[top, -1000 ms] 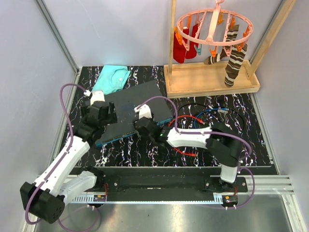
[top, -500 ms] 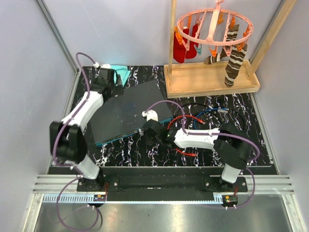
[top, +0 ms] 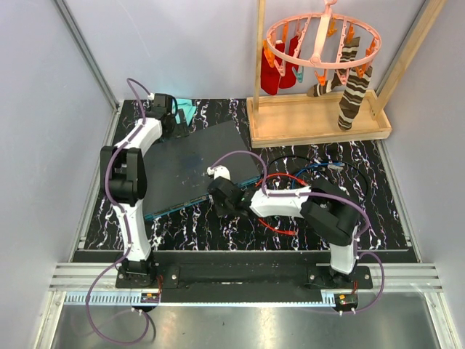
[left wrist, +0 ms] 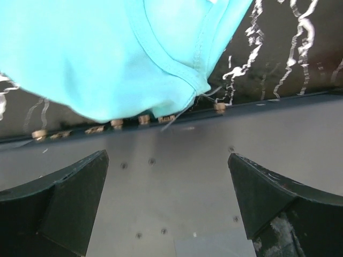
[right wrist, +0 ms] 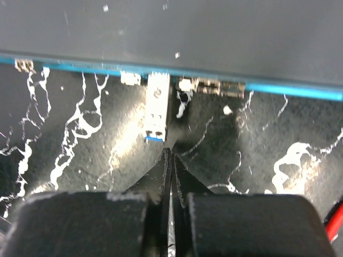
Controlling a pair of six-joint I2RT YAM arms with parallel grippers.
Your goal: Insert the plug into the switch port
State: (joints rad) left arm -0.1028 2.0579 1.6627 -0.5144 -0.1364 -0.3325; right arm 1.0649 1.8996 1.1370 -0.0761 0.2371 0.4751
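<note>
One plug (right wrist: 156, 110), tip out of sight at teal edge of switch (right wrist: 161, 32)

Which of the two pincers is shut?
The right pincer: its fingers press together just short of the silver plug at the teal edge of the dark grey switch. The left pincer gapes wide near the folded teal cloth.

The switch (top: 192, 160) lies on the table (top: 363, 218), left of centre. A cloth (top: 185, 109) lies behind its far-left corner; a hanger stand (top: 320, 127) sits far right, cables (top: 305, 171) before it. The plug (right wrist: 157, 110) sits against the switch's near edge, the right gripper (right wrist: 171, 158) just before it.
</note>
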